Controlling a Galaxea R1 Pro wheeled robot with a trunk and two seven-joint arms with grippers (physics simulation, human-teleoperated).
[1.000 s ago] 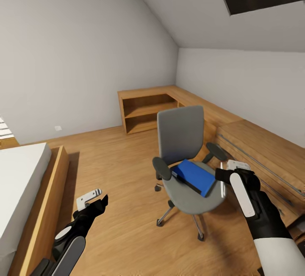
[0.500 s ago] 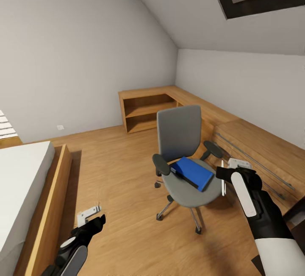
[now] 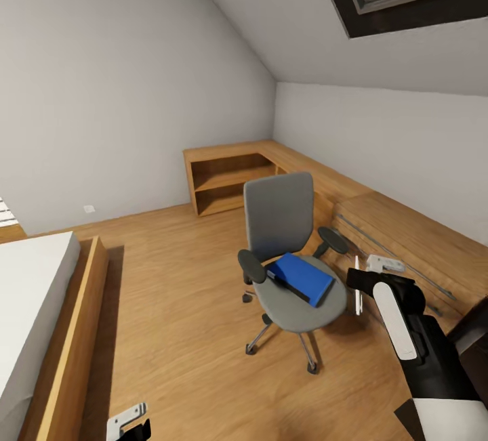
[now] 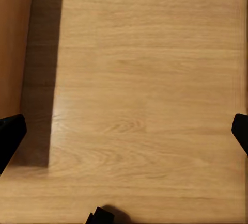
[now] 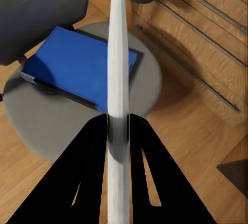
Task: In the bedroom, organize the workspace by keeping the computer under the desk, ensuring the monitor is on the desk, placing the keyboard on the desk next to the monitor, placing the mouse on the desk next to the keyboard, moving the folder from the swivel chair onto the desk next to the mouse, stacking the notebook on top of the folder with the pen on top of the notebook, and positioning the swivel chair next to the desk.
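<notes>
Attic bedroom, sloped white ceiling with a skylight, wood floor (image 3: 190, 305); bed frame at one side, low light-wood cabinet (image 3: 407, 238) with long handles along the right-hand wall, open shelf unit in the corner.

Item: swivel chair (image 3: 288, 271), grey, standing on the open floor just in front of the cabinet. The corner of a dark desk top shows at the right edge of my view, away from the chair, so the chair's placing looks not yet done.

Item: blue folder (image 3: 299, 278), lying flat on the chair seat, a little askew. Its transfer to the desk remains.

Item: pen (image 5: 117, 79), thin white stick, clamped between the right gripper (image 5: 118, 122) fingers and pointing out over the seat and folder. It waits on the notebook and folder stack, which is not built.

Item: left gripper (image 3: 129, 422), low over bare floor; the wrist view shows its fingers spread wide apart with nothing between them.

Status, by my reckoning: early to middling; folder, stack and chair all outstanding.
</notes>
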